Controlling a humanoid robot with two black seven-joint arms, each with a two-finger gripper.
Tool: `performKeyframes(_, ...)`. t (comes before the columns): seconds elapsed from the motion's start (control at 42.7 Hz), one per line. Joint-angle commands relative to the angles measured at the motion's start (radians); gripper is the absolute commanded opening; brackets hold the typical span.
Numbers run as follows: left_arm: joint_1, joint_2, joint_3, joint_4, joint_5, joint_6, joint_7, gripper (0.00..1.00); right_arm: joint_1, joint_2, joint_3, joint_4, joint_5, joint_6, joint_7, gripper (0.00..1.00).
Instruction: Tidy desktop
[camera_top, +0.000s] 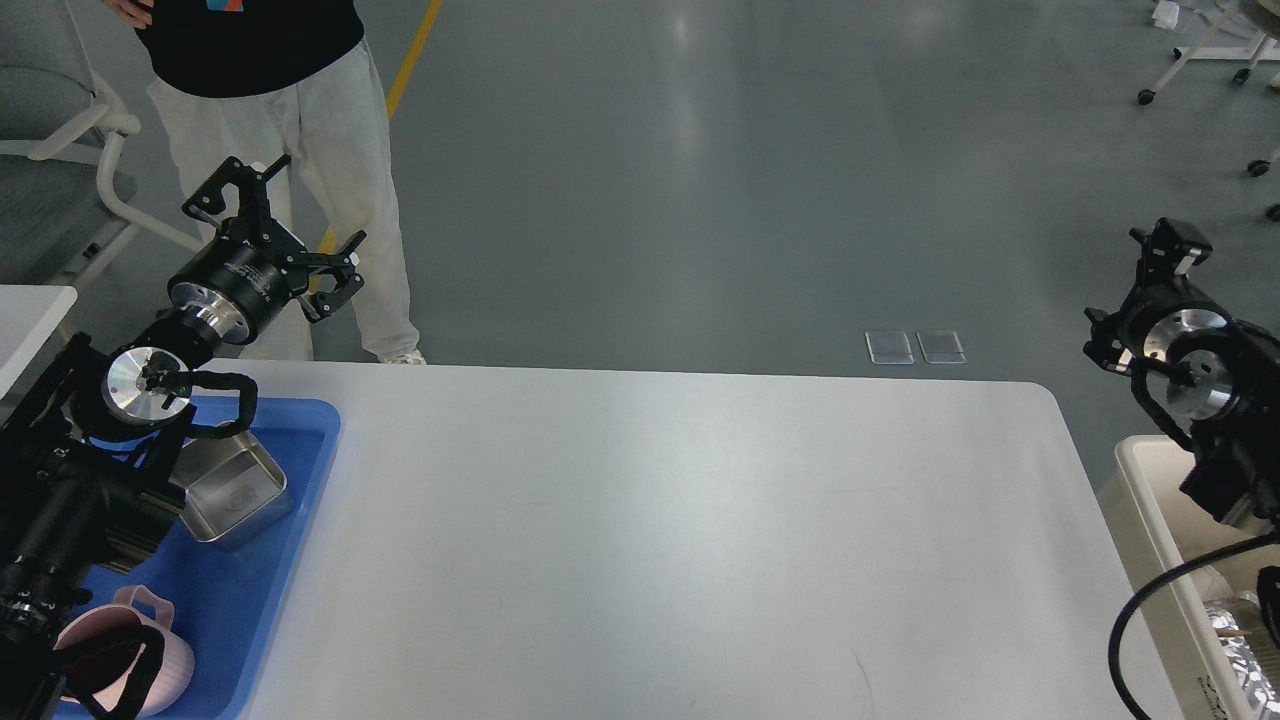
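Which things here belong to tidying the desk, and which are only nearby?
Part of the job: desktop, blue tray, metal box, pink cup, white bin.
Only nearby: person, chair, side table.

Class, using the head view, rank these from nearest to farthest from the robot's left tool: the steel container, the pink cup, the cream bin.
Measured from the left tool:
1. Steel container, on the blue tray, just below the tool.
2. Pink cup, at the tray's near end, bottom left.
3. Cream bin, off the desktop's right edge.
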Motion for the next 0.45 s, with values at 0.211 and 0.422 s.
performKeyframes(0.211, 0.036, 0.001, -0.003, 0.002, -0.068, -0.088, -0.012, 0.98, 0.005, 0.089, 0.32, 0.081, 0.002, 0.045, 0.071, 1.0)
performKeyframes(0.422, 0.036, 0.0, -0.004, 0.034, -0.123, -0.076, -0.011, 0.98, -0.012, 0.144, 0.332, 0.09, 0.001, 0.118, 0.139, 1.0)
